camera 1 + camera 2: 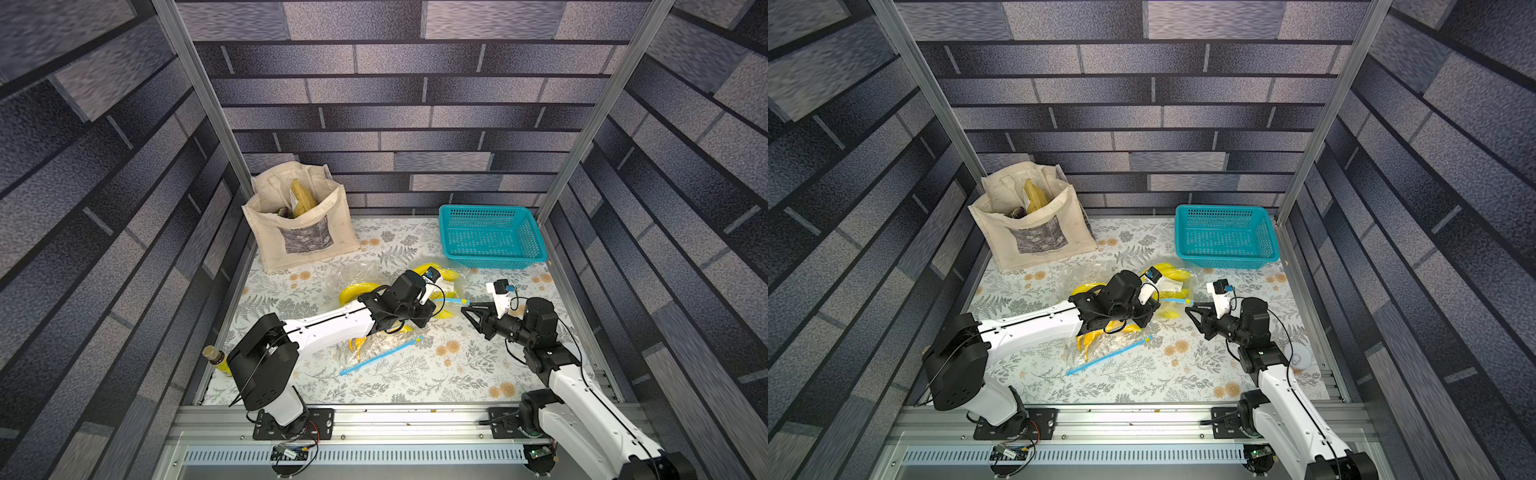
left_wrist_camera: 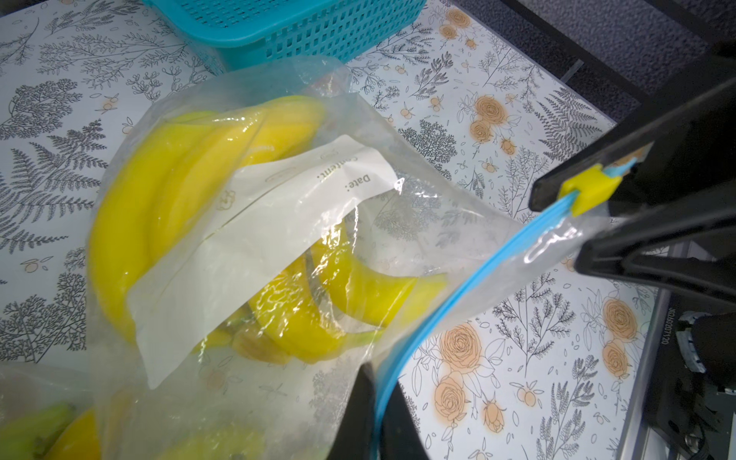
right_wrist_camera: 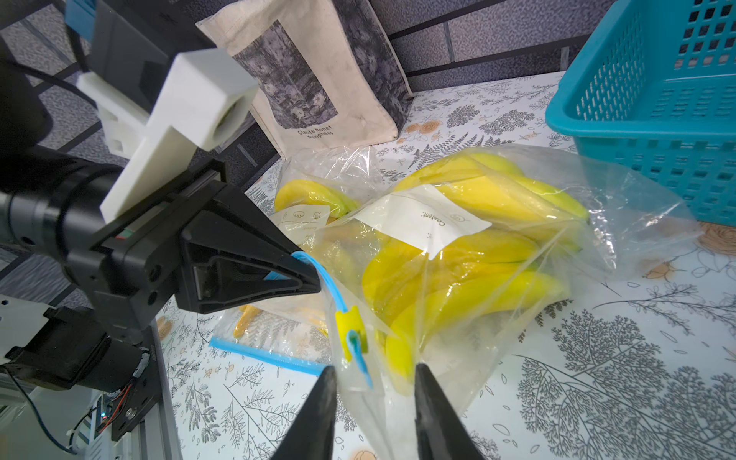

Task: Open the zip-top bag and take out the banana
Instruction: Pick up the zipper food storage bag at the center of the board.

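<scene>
The clear zip-top bag lies in the middle of the table, in front of the basket, with yellow bananas inside. My left gripper is shut on the bag's blue zip strip. The right gripper faces it at the strip's other end. Its jaws stand apart, one on each side of the bag's corner, beside the yellow slider.
Two more bags of bananas lie nearby, one under the left arm and one behind it. A canvas tote stands back left and a teal basket back right. A bottle sits at the left edge.
</scene>
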Tool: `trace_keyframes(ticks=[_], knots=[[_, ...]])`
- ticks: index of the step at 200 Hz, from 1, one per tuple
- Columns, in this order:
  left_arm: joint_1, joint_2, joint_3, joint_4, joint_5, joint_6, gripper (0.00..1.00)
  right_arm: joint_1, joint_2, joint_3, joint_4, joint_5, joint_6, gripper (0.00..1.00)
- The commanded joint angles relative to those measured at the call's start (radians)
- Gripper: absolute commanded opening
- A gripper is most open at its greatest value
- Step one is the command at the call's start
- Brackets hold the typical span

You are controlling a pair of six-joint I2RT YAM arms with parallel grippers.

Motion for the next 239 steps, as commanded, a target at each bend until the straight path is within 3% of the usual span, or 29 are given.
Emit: trace_keyframes(ticks=[1,24,88,165,180,206,239], knots=[[0.008,-0.044,-0.02,0.023,0.013,-0.026,0.08,0.008,0.007,0.035,0.043,-0.015,0.0,0.31],[0.01,-0.043,-0.021,0.024,0.017,-0.03,0.08,0.012,0.029,0.044,0.045,-0.028,-0.001,0.26],[0.023,-0.053,-0.025,0.042,0.036,-0.042,0.08,0.016,0.065,0.066,0.027,-0.041,-0.022,0.23],[0.026,-0.049,-0.035,0.054,0.049,-0.057,0.1,0.018,0.084,0.083,0.033,-0.071,-0.015,0.04],[0.026,-0.05,-0.035,0.051,0.05,-0.056,0.17,0.018,0.084,0.087,0.026,-0.081,-0.015,0.0],[0.027,-0.077,-0.044,0.056,0.038,-0.043,0.43,0.019,0.079,0.097,-0.008,-0.086,-0.026,0.0],[0.031,-0.158,-0.064,0.121,0.132,0.047,0.56,0.019,0.074,0.109,-0.048,-0.099,-0.044,0.0]])
